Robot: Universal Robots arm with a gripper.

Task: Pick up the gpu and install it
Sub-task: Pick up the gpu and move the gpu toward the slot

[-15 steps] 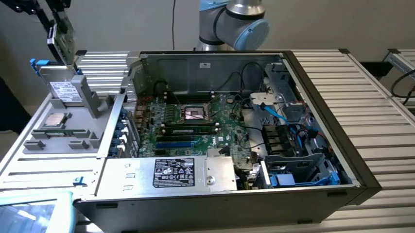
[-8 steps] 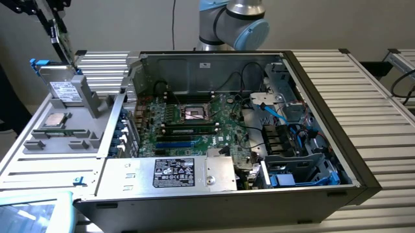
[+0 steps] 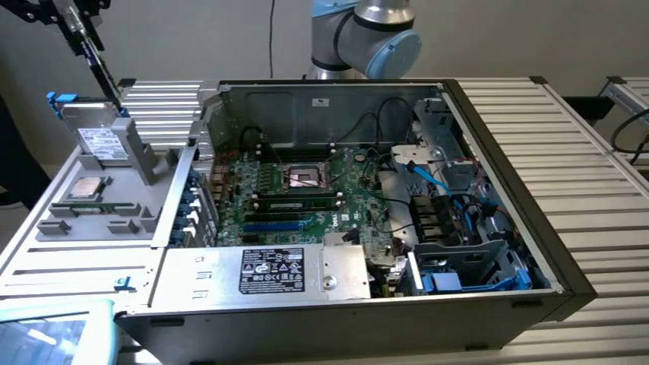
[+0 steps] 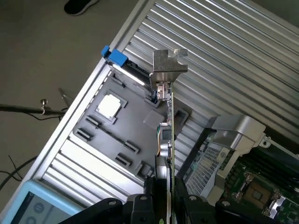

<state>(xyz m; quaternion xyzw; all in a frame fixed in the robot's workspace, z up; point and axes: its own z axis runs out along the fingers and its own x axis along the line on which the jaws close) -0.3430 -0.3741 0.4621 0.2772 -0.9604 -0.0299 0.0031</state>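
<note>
Computer case [image 3: 568, 281] lies open, motherboard [image 3: 304, 205] exposed, with the grey parts tray [image 4: 126, 135] beside it. Above that tray your gripper [image 4: 170, 201] pinches the gpu [image 4: 170, 116] edge-on, silver bracket [image 4: 169, 63] farthest from the jaws. Treat it as light, stiff and fragile: hold the board edges, not the components.

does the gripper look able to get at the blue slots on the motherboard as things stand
Likely yes: the case lies open and nothing covers the blue slots. The gripper, shut on the gpu, hangs over the tray.
</note>
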